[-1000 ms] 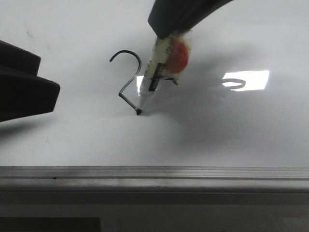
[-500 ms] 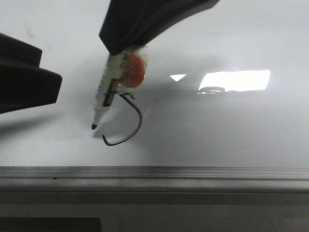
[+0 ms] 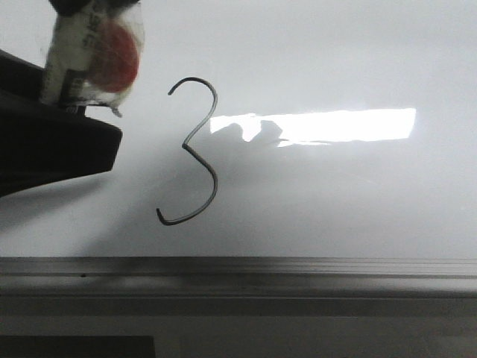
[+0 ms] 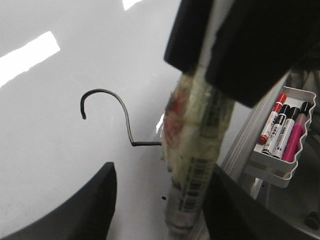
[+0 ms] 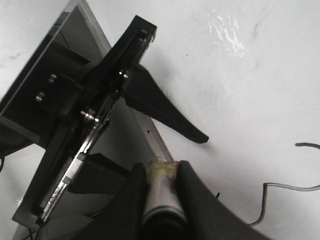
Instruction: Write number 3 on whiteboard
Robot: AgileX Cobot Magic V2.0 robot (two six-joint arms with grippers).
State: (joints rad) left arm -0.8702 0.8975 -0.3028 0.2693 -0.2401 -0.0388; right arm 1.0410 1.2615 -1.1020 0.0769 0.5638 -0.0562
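Now the number 3 [image 3: 195,151] stands complete on the whiteboard [image 3: 335,201], both open curves drawn and the lower tail ending in a small hook near the grey edge rail [image 3: 238,267]. A second ago only the upper curve, the middle kink and the start of the lower curve were down, with the marker tip on the board just past that kink; half a second ago the tip was just off the end of the lower curve. The marker [image 3: 91,56] is now up in the far-left corner of the front view, well clear of the figure, its tip no longer on the board. In my judgement the writing itself is finished and the arm is withdrawing.

The right gripper [image 5: 161,192] has its fingers clamped on the marker, whose wrapped barrel shows between them in the right wrist view. The left gripper [image 4: 160,205] sits low beside the board; its dark fingers stand apart with nothing held between them, the marker being brought in between them.

Writing: the marker barrel carries a barcode-like black label and a red-orange patch under clear wrapping; no word is legible. A small white tray [image 4: 280,150] beside the board holds red, black and pink markers, their print too small to read.
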